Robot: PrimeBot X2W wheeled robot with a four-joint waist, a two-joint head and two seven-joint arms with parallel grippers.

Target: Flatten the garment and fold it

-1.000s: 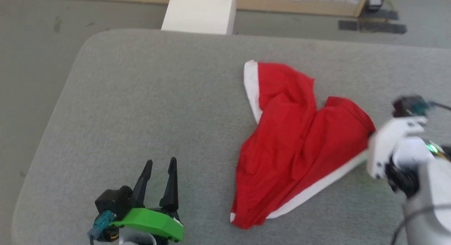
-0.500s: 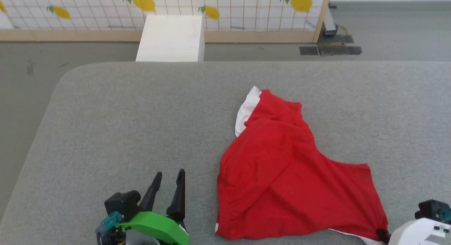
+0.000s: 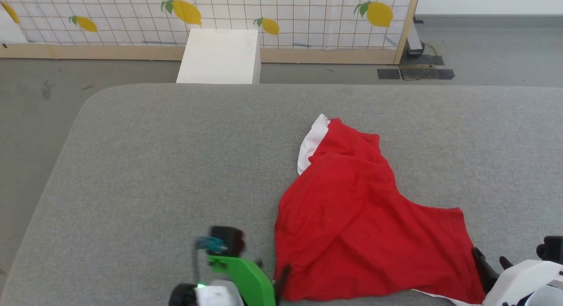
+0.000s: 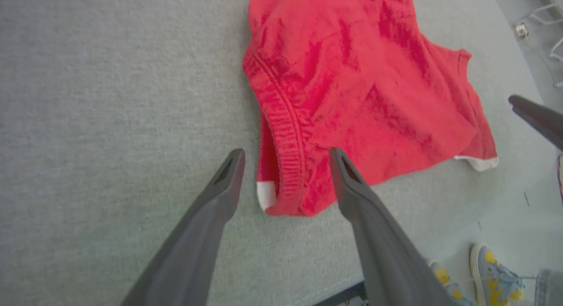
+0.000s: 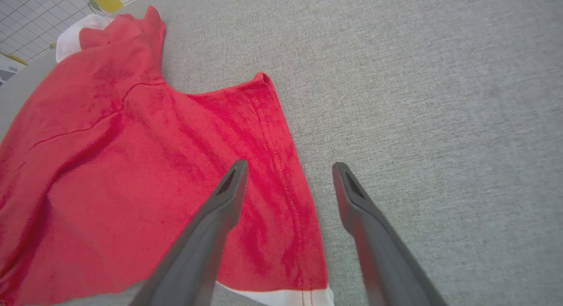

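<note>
Two grippers spread wide, both empty: L gripper [image 4: 286, 151] straddles red garment's [image 3: 352, 218] ribbed corner, btm centre; R gripper [image 5: 290, 164] over its hem edge, lower right.

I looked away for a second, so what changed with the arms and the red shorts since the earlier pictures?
The left gripper swung from its rest spot to the near left corner of the garment and now straddles the waistband, open. The right gripper pulled the right corner toward the robot, spreading the garment, then let go and stands open over the hem. The far leg stayed crumpled.
</note>
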